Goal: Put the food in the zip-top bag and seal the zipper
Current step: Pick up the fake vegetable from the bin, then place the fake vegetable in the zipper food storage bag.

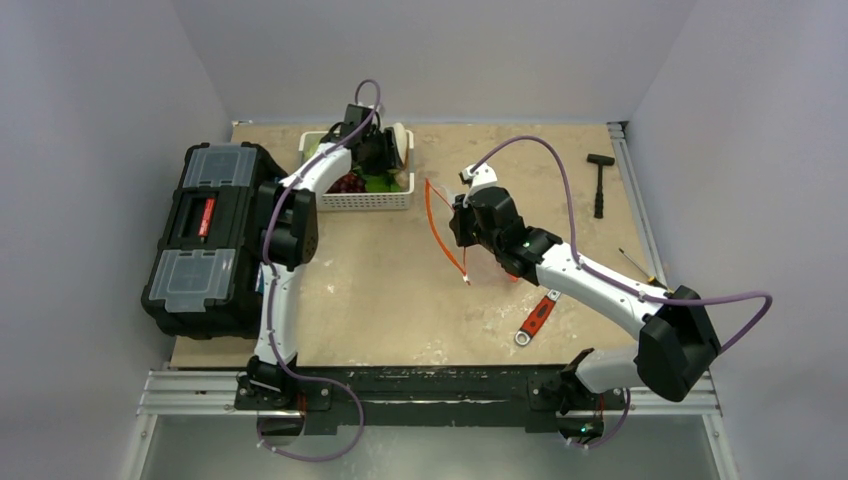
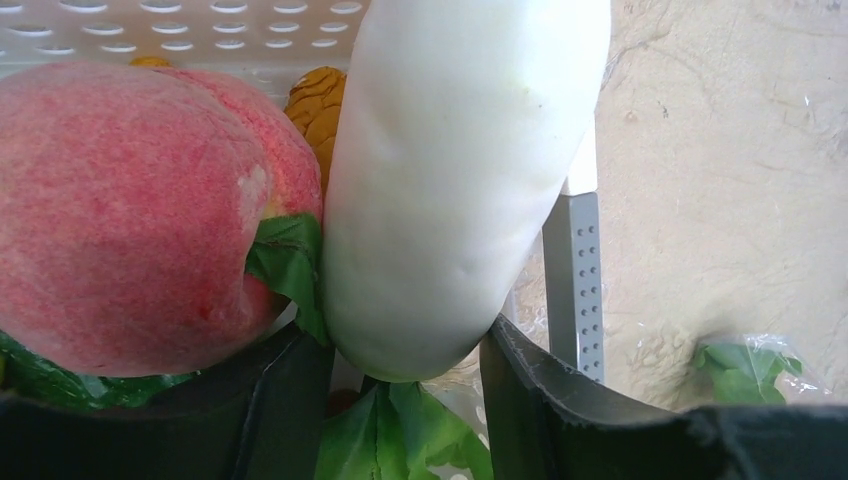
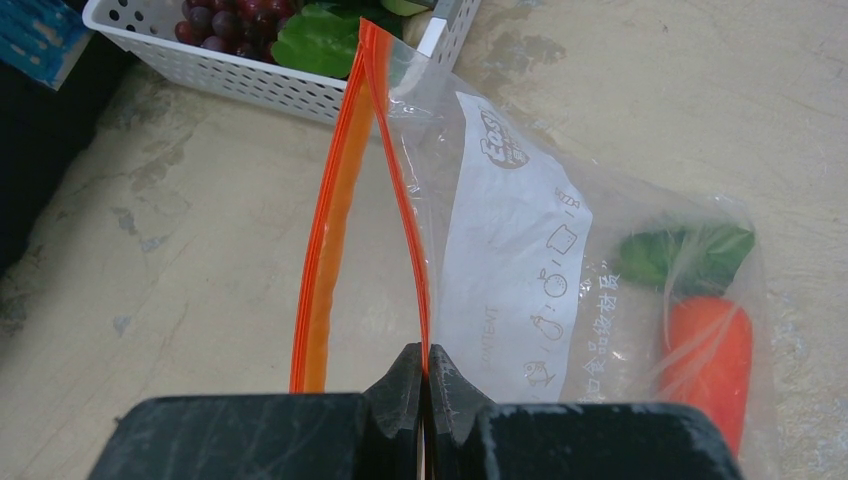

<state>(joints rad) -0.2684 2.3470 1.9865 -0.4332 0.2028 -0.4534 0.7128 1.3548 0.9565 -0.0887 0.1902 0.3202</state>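
Toolbox (image 1: 215, 235), black and bulky, fills the left edge of the tabletop (image 1: 380, 290) in the overhead view. Just right of it, at upper centre, stands the white basket (image 1: 365, 201), and the left gripper (image 1: 385, 150) reaches into its far right corner. The wrist view shows its two fingers (image 2: 545, 400) closed against either side of the white radish (image 2: 460, 180). The radish stands tilted at the basket's rim, just beside the pink peach (image 2: 120, 210) on its left, with green leaves (image 2: 400, 435) beneath. Dark grapes (image 3: 205, 25) lie along the basket's near side.

Further right, mid-frame, the right gripper (image 3: 427, 372) is pinched tight on one lip of the zipper (image 3: 325, 230). The other lip bows away, so the zip-top bag (image 3: 510, 260) gapes open, mouth toward the basket. The bag hangs from the gripper with the carrot (image 3: 705, 350) inside, at its bottom. A red-handled wrench (image 1: 537, 318) lies lower right of centre, and a hammer (image 1: 600, 185) at upper right.
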